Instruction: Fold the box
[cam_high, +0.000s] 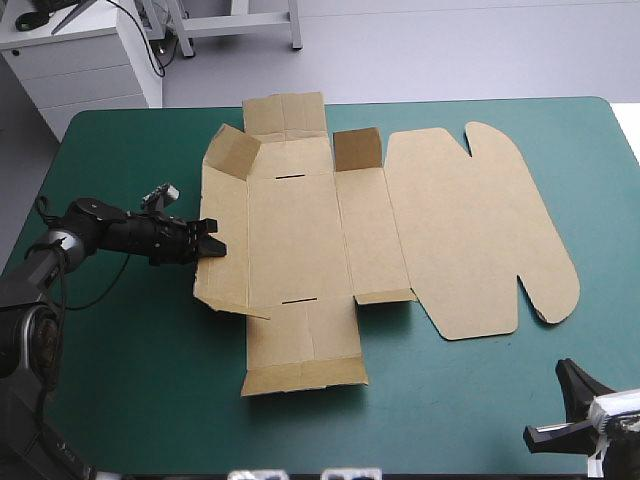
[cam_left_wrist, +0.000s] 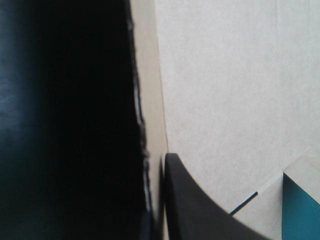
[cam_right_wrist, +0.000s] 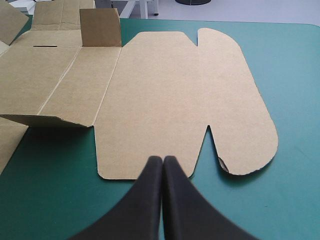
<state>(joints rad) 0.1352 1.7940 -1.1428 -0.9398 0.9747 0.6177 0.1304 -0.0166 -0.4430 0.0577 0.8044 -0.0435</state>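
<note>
Brown box (cam_high: 400, 230) on teal-green cover (cam_high: 120, 350), left end effector (cam_high: 214, 243) clamped on its left flap, right end effector (cam_right_wrist: 163, 159) closed, empty.

Desk (cam_high: 120, 390) under teal-green cover (cam_right_wrist: 280, 75), corners rounded; bare cover broad along near edge and at left side; white drawer unit (cam_high: 85, 65) standing just beyond far left corner; dark clutter (cam_high: 40, 18) on top of unit, too small to identify; white metal frame (cam_high: 240, 25) on pale floor (cam_high: 450, 50) beyond far edge, near unit.
</note>
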